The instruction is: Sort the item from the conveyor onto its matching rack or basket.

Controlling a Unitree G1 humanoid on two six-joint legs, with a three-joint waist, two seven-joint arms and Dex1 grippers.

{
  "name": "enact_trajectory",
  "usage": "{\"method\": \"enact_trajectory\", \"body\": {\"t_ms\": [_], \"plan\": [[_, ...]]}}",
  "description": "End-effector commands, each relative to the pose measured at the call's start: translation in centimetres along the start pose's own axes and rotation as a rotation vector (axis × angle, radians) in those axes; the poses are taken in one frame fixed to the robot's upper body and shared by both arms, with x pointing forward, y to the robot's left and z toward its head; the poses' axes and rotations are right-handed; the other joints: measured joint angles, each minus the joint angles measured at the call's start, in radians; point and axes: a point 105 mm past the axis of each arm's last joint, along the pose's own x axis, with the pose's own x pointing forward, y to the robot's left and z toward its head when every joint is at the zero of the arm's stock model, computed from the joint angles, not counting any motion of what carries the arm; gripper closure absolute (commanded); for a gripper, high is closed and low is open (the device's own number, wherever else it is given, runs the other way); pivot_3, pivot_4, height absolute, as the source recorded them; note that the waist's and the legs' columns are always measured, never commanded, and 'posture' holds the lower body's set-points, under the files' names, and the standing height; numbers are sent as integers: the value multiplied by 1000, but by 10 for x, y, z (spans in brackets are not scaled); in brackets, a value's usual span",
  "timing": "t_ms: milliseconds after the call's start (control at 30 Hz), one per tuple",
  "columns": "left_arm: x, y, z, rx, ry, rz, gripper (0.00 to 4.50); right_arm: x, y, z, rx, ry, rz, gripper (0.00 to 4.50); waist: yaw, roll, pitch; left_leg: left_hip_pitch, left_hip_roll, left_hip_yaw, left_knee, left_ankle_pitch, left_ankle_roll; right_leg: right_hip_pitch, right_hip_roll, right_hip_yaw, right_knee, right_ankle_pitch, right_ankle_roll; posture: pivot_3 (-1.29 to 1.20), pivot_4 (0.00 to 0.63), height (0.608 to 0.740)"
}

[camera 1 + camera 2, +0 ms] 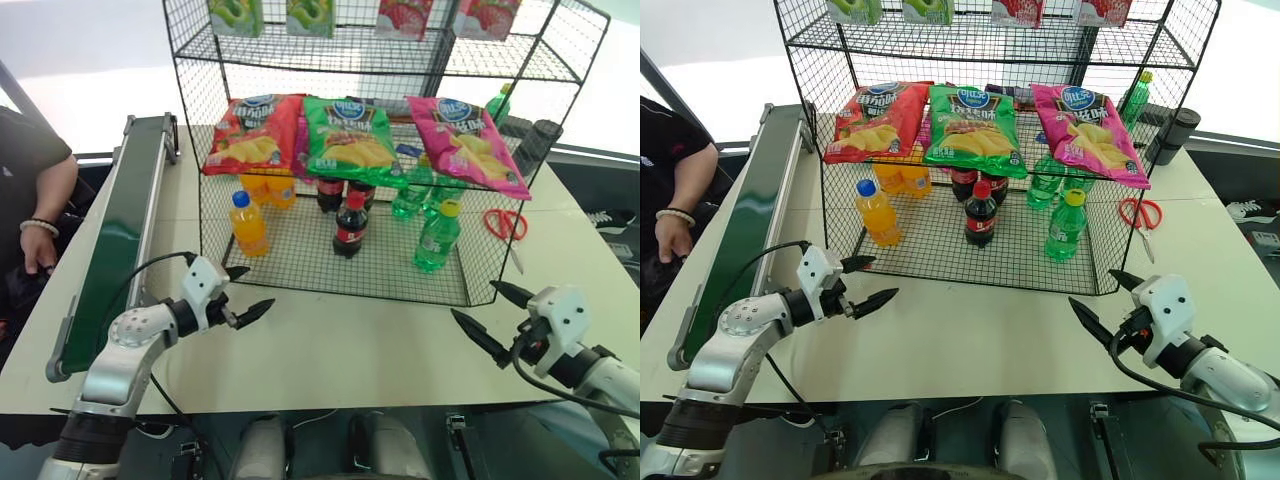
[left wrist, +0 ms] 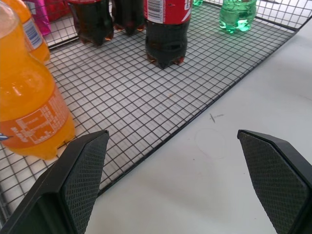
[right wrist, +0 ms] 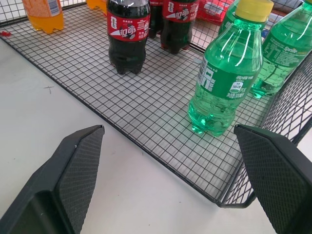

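On the lowest tier of the black wire rack (image 1: 300, 262), the green soda bottle (image 1: 437, 238) with the yellow cap stands upright near the right front corner. A cola bottle (image 1: 350, 225) stands at the tier's centre and an orange drink bottle (image 1: 247, 224) at its left. Beside the rack, the conveyor (image 1: 115, 230) runs along the table's left edge. Both the left gripper (image 1: 245, 293) and the right gripper (image 1: 489, 316) hover over the white table (image 1: 360, 335) with fingers spread wide, holding nothing.

Glossy clear-green plastic bottle (image 3: 222, 83) on black wire-mesh rack (image 3: 146, 112); matt white table (image 1: 350, 340)
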Motion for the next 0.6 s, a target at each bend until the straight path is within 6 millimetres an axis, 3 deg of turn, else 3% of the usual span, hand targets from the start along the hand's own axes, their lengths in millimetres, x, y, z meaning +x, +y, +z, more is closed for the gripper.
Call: {"method": "enact_trajectory", "body": {"t_ms": [33,600], "plan": [[-5,2,14,44,-46,9,0,1,0,7,-25,-31,2,62,0,0,0,0,0,0,0,0,0,0,0,0,0,0,0,0,150,735],[-3,2,10,41,-33,30,0,6,0,5,-52,-15,11,62,0,0,0,0,0,0,0,0,0,0,0,0,0,0,0,0,150,735]]}}
